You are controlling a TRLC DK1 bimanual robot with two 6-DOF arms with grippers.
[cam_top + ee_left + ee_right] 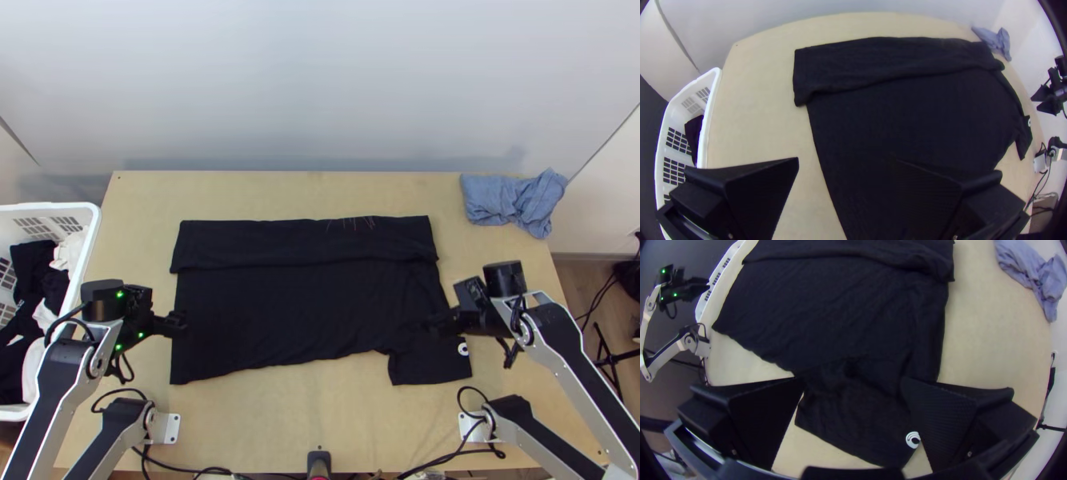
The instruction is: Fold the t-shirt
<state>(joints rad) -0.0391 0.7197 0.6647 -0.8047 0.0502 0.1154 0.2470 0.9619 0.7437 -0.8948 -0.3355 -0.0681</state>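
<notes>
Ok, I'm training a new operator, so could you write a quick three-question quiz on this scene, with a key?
1. True or false: the shirt lies spread with no part folded over.

2. How do the jaws of the right gripper stand?
A) Closed on the sleeve
B) Apart
C) Closed on nothing

3. Fill in: seen from above, the white basket stands beside the ____ edge of the table.

Key: 1. False, its far side is folded over; 2. B; 3. left.
</notes>
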